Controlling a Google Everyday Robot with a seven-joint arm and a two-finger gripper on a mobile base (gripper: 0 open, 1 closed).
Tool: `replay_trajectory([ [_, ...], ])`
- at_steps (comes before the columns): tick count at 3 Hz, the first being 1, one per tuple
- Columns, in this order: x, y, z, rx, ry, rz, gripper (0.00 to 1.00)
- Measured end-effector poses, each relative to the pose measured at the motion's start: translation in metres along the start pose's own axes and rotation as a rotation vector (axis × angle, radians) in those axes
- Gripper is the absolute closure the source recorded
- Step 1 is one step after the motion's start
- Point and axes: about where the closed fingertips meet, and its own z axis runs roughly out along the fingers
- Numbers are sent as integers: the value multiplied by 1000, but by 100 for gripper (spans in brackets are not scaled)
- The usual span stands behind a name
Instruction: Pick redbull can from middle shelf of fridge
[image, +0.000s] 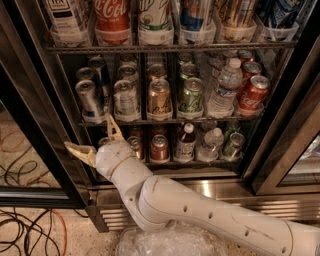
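Tool (95, 137) beige fingers spread, empty | below slim silver-blue redbull can (90, 99) | wire middle shelf (200, 120)
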Motion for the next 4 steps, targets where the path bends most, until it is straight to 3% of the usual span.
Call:
replay_trajectory([
  [4,-10,-20,41,19,-34,-23,26],
])
